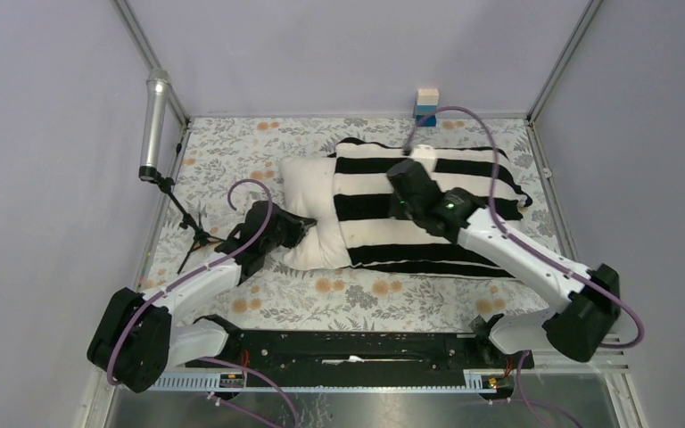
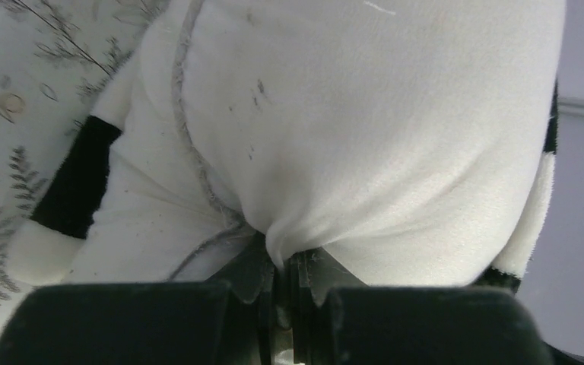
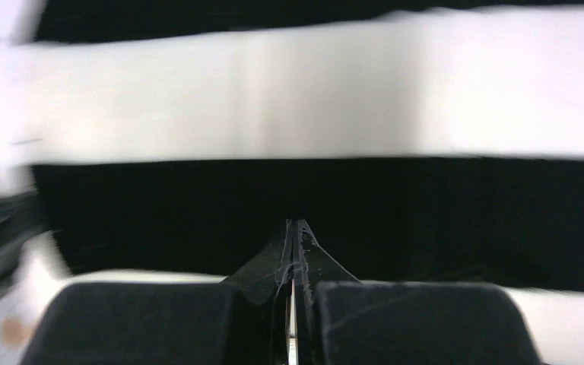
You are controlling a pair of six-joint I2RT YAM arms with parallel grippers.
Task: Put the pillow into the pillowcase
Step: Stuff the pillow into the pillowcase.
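The cream pillow (image 1: pixel 308 192) lies on the floral cloth with its right part inside the black-and-white striped pillowcase (image 1: pixel 383 245); its left end sticks out. My left gripper (image 1: pixel 299 227) is shut on a pinch of the pillow's fabric (image 2: pixel 365 114) at that exposed end, and the fold shows between the jaws of the left gripper (image 2: pixel 285 262). A black stripe of the pillowcase (image 2: pixel 76 182) shows beside the pillow. My right gripper (image 1: pixel 401 174) is over the striped pillowcase (image 3: pixel 312 99). The right gripper (image 3: pixel 294 228) has its tips pressed together with nothing between them, in front of a black stripe.
A silver microphone (image 1: pixel 154 125) on a small black tripod (image 1: pixel 192 234) stands at the table's left edge. A wood-and-blue block (image 1: pixel 425 105) sits at the back edge. The floral table covering (image 1: pixel 232 152) is framed by metal posts at the corners.
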